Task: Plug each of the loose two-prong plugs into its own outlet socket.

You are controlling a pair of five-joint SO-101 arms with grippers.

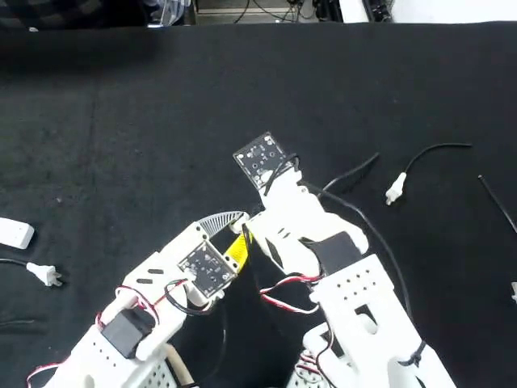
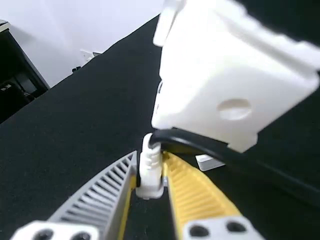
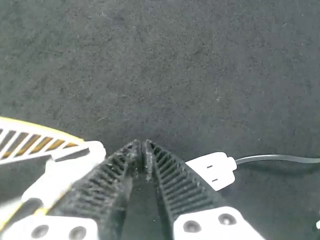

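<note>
The left gripper [image 2: 150, 164] was clamped on a white plug [image 2: 149, 181] low over the tabletop [image 2: 75, 130], close beside the right gripper [image 3: 142, 152], whose fingers were pressed together on nothing. The prongs likely needed squaring to the slotted socket [image 3: 212, 171] nearby, then a straight push with no tilt.

White plug [image 2: 149, 170] gripped upright, second plug [image 1: 44, 275] lying loose
</note>
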